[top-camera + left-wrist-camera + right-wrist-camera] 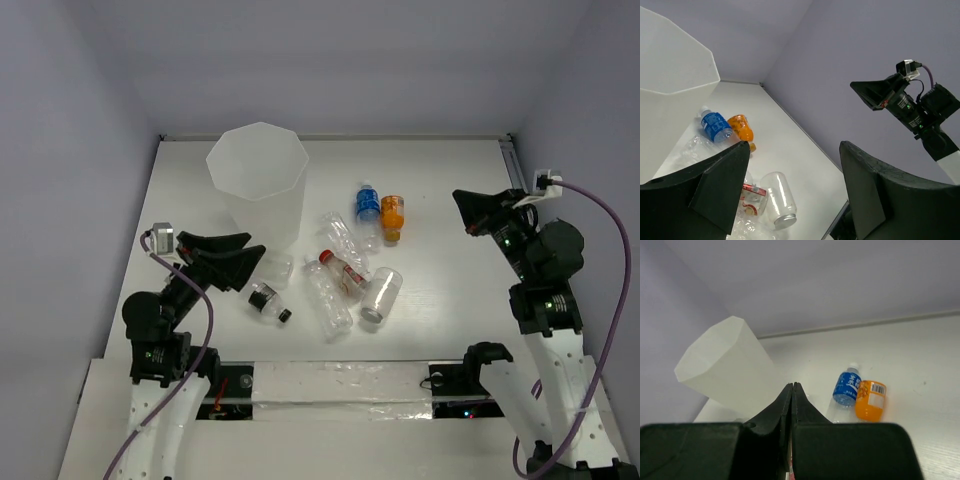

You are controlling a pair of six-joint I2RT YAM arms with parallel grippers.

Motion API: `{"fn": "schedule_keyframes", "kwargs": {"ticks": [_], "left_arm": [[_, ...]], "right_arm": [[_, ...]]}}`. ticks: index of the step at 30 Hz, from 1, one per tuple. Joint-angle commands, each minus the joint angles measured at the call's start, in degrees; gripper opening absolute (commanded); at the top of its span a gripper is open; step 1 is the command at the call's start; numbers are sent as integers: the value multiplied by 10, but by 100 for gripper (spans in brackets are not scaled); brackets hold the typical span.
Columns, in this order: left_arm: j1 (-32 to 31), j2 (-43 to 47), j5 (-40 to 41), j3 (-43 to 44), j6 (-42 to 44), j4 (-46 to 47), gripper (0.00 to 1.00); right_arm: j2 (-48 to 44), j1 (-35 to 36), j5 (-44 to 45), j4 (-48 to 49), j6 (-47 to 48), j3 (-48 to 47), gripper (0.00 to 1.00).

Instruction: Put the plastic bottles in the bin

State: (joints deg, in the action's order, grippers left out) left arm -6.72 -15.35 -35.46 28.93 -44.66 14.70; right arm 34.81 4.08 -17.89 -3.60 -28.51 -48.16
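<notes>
While the plastic bottles (340, 272) lie on the bench (450, 280) beside the bin (257, 185), none looks binned yet | left end effector (795, 165) spread, empty | right end effector (792, 395) pressed together, empty

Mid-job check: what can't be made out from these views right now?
1. Inside of the bin: washed-out white in top external; the wrist views show only part of it.
2. The black-capped bottle: in left wrist, the left gripper blocks it.
3. The red-capped bottle: in right wrist, the right gripper, jaws shut, blocks it.
</notes>
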Motion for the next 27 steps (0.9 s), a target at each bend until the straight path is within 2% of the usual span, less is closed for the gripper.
{"fn": "schedule_keyframes", "kwargs": {"ticks": [1, 3, 4, 5, 7, 8, 10, 11, 15, 18, 19, 21, 22, 23, 24, 25, 26, 27], "left_arm": [[-3, -2, -15, -6, -6, 44, 69], [-3, 8, -18, -12, -15, 65, 65], [-3, 18, -26, -20, -23, 84, 60], [-3, 22, -33, -26, -36, 103, 50], [-3, 24, -32, -27, -49, 122, 41], [-3, 23, -32, -24, -49, 122, 32], [-3, 14, -22, -24, -47, 126, 22], [-3, 9, -21, -27, -56, 136, 14], [-30, -17, -5, -41, -57, 157, 1], [-104, -43, 56, -40, -24, 143, 0], [-169, -68, 110, -31, -11, 126, 0], [-255, -99, 178, -19, 32, 111, 0], [-302, -137, 267, -1, 47, 92, 0], [-404, -157, 319, 9, 63, 83, 0], [-455, -181, 376, 21, 78, 74, 0], [-504, -236, 491, 52, 104, 50, 0], [-583, -266, 547, 69, 113, 38, 0], [-611, -301, 595, 90, 118, 20, 0]], "right_arm": [[0, -3, -17, 1, 10, -11, 1], [5, -3, -21, 3, 8, -9, 0], [6, -3, -28, 5, 7, -7, 0], [8, -3, -30, 10, 7, -4, 0], [12, -3, -37, 17, 2, -1, 0], [14, -3, -37, 27, 0, 3, 0], [26, -3, -42, 44, -8, 10, 0], [33, -3, -48, 64, -10, 14, 0], [78, -3, -53, 79, -18, 22, 0], [105, 3, -38, 76, -15, 18, 0], [110, 3, -34, 76, -15, 15, 0], [119, 16, -22, 80, -13, 13, 0], [121, 16, -13, 78, -12, 10, 0], [122, 22, -7, 74, -9, 7, 0], [122, 22, -2, 71, -5, 5, 0], [122, 27, 10, 68, -1, 4, 0], [121, 27, 17, 61, 2, 3, 0], [122, 27, 23, 57, 9, 3, 0]]}}
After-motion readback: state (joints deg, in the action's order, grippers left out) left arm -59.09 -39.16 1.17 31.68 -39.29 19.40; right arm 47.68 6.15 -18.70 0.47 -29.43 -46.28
